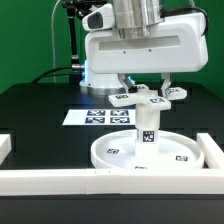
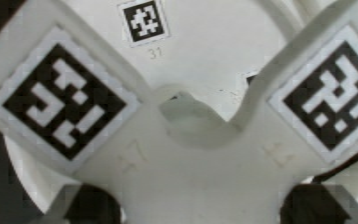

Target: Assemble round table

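The gripper [image 1: 150, 88] is holding the cross-shaped foot [image 1: 150, 98] in a fairly wide grip, its fingers [image 2: 78, 205] pressing on either side of the centre of the cross. Directly under the gripper, the foot is sitting on top of the leg [image 1: 147, 127]. The leg is standing upright on the round disc [image 1: 190, 148] below it.

Bright, even light is falling, seemingly from above, washing the white disc [image 1: 165, 148] pale against the black surface [image 1: 40, 105]. Both pictures are showing coarse, and the wrist view is blurring softly at close range.
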